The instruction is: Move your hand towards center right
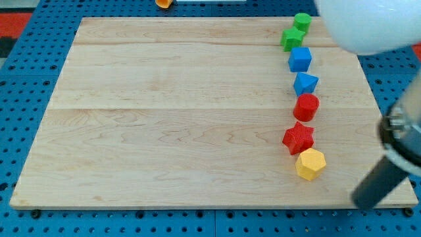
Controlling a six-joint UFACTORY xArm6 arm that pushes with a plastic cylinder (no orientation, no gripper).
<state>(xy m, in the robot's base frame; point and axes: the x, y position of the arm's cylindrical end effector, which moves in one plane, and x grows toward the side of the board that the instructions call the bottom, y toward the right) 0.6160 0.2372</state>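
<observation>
My tip (361, 200) rests on the wooden board (171, 118) near its bottom right corner. The dark rod slants up to the view's right from it. The tip is to the right of and a little below the yellow hexagon (310, 164), with a clear gap between them. A column of blocks runs up the right side: red star (298, 137), red cylinder (306, 106), blue triangular block (305, 83), blue cube (300, 59), green star (291, 38) and green cylinder (302, 21). The tip touches none of them.
The arm's white body (368, 23) blurs over the view's top right corner. An orange object (164, 3) lies off the board at the top edge. A blue pegboard surface (26, 99) surrounds the board.
</observation>
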